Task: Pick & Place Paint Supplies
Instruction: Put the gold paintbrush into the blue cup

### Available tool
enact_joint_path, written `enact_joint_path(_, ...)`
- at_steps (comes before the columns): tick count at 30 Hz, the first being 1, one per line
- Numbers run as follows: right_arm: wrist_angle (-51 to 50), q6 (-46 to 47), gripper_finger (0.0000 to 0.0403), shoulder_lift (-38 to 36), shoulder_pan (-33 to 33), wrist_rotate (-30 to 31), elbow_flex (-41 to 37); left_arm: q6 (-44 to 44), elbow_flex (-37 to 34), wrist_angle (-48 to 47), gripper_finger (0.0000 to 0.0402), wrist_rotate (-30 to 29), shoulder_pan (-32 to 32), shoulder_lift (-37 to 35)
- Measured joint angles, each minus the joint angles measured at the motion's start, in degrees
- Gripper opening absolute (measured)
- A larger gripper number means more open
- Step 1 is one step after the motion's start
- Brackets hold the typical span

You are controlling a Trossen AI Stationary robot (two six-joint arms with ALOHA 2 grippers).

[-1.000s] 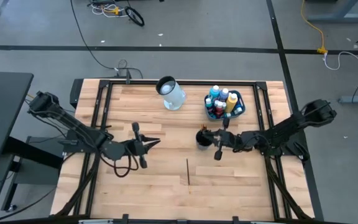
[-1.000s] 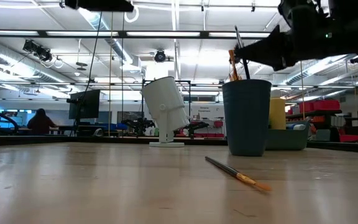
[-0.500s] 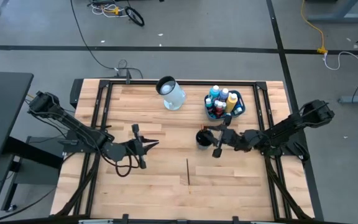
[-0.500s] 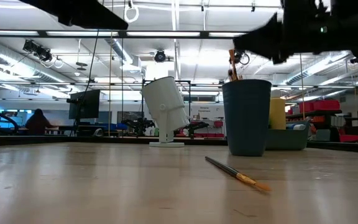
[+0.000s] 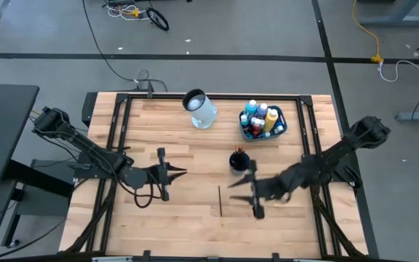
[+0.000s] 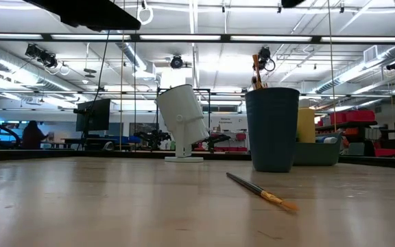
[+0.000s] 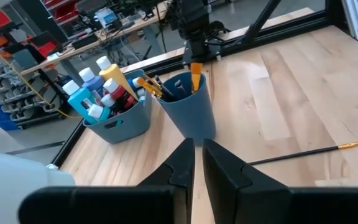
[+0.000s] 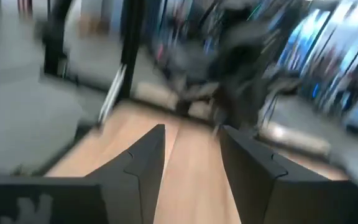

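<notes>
Moved since a second ago: right gripper point(image 5: 240, 195), off the dark blue cup point(image 5: 237, 161) and over toward the loose paintbrush point(image 5: 220, 201), fingers parted and empty. Left gripper point(image 5: 180, 172): waits mid-table, fingers nearly together, holding nothing. Paintbrush: lies flat on the table point(image 5: 158, 218), near the cup. You should find it light, thin and stiff, likely to roll; grasp it mid-handle, clear of the bristles. Bottles: stand in the teal tub point(image 5: 282, 129).

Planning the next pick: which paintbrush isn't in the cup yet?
The dark-handled paintbrush with orange bristles, lying flat on the bare table. The other brushes stand upright in the dark blue cup.
</notes>
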Motion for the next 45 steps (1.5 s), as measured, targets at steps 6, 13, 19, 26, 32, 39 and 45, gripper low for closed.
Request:
enact_joint_path(6, -30.1, 7.3, 0.0158, 7.1, 5.4, 1.0, 16.9, -1.3, 0.0, 0.0, 0.0041, 0.0, 1.3, 0.0)
enact_joint_path(13, -39.4, 1.7, 0.0158, 20.3, 7.5, -8.9, 26.0, -2.7, 0.0, 0.0, 0.0041, 0.0, 2.3, 0.0)
enact_joint_path(19, -47.4, -4.5, 0.0157, 26.2, 5.5, -16.2, 28.9, -6.3, 0.0, 0.0, 0.0041, 2.3, 2.4, 0.0)
enact_joint_path(26, -47.9, -7.6, 0.0157, 29.4, -0.2, -25.0, 29.1, -7.8, 0.0, 0.0, 0.0041, 4.6, 2.4, 0.0)
enact_joint_path(32, -47.5, -13.3, 0.0157, 32.8, -4.1, -29.2, 29.1, -7.6, 0.0, -0.2, 0.0041, 4.7, 2.3, 0.0)
enact_joint_path(39, -47.2, -17.1, 0.0157, 35.8, -6.4, -33.2, 29.1, -6.2, 0.0, -0.2, 0.0041, 4.9, 2.3, 0.0)
enact_joint_path(45, -46.9, -16.8, 0.0149, 36.3, -7.8, -37.0, 29.1, -4.0, 0.0, -0.2, 0.0041, 5.1, 2.3, 0.0)
